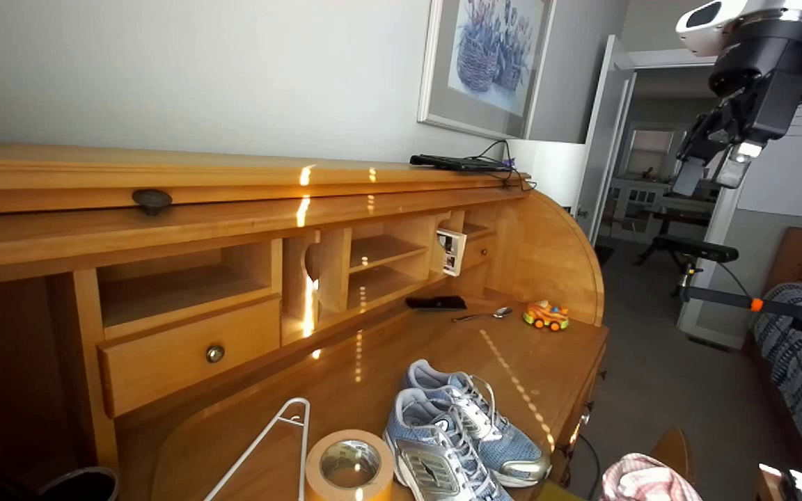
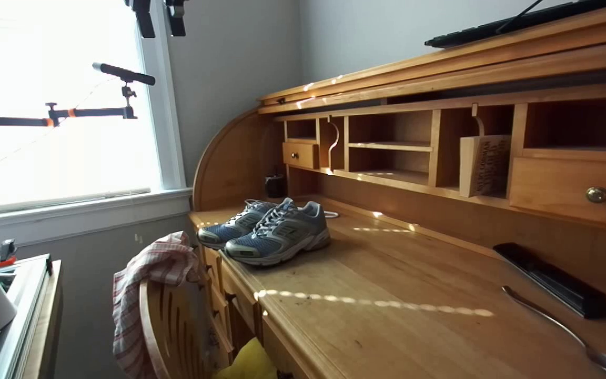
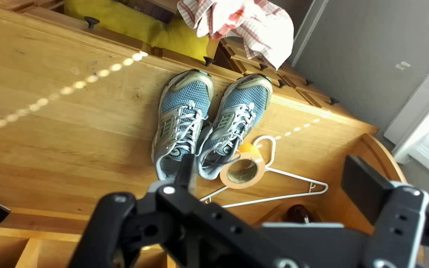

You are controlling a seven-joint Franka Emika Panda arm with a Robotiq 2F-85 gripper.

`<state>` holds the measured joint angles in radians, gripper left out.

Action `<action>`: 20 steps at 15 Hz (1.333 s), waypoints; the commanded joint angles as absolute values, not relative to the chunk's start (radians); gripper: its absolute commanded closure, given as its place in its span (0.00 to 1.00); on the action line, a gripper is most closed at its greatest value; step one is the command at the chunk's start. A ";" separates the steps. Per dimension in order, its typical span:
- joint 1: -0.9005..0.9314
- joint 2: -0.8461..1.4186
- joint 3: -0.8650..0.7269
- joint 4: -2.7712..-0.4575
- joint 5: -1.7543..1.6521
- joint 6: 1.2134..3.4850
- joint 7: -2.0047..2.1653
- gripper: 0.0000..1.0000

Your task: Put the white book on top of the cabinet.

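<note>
The surface (image 2: 387, 337) is the lower deck of the cabinet (image 1: 234, 217), which backs onto a pale wall (image 1: 164, 76) with a framed picture (image 1: 490, 59) above its top. A bright window (image 2: 61, 116) lies past one end of the surface; past the other are a white door (image 1: 601, 139) and, across grey carpet (image 1: 658, 362), a bed (image 1: 801, 334). Before the front edge stands a chair (image 2: 150, 326) draped with a red-and-white cloth (image 2: 161, 258).

The white book (image 1: 451, 252) stands upright in a cubbyhole (image 2: 450, 158) above the rear edge, toward the door end. On the cabinet's top, at that same end, lies a flat black object (image 1: 460, 164). Along the surface's rear edge is a narrow dark object (image 1: 436, 303), with a spoon (image 1: 490, 315) just beside it; a toy car (image 1: 546, 316) sits near the door-side front corner. Sneakers (image 2: 282, 231) point their toes at the front edge, with a tape roll (image 3: 229, 182) and a hanger (image 3: 296, 176) beside them toward the window-side edge. A dark cup (image 2: 275, 186) stands in the rear corner there. The fingers (image 3: 365, 190) hang in the air, spread wide, well apart from the book.

The cabinet is glossy honey-brown wood, crossed by dots of sunlight (image 2: 381, 303), its side panel (image 1: 547, 257) curved in a quarter round. The sneakers are blue mesh with silver trim; the hanger is thin and white; the book's white face carries dark printed patches.
</note>
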<state>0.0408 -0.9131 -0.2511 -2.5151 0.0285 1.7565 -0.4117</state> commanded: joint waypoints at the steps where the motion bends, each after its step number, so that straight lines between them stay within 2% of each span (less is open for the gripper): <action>1: 0.034 -0.911 -0.247 -2.512 0.033 1.754 -0.416 0.00; 3: 0.034 -0.911 -0.247 -2.512 0.033 1.754 -0.416 0.00; 8: -0.022 -0.843 -0.269 -2.535 -0.060 1.967 -0.422 0.00; 20: -0.124 -0.462 -0.380 -2.541 -0.118 2.565 -0.482 0.00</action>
<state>-0.1084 -0.5571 -0.3619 -2.5545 -0.1125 2.4595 -0.4575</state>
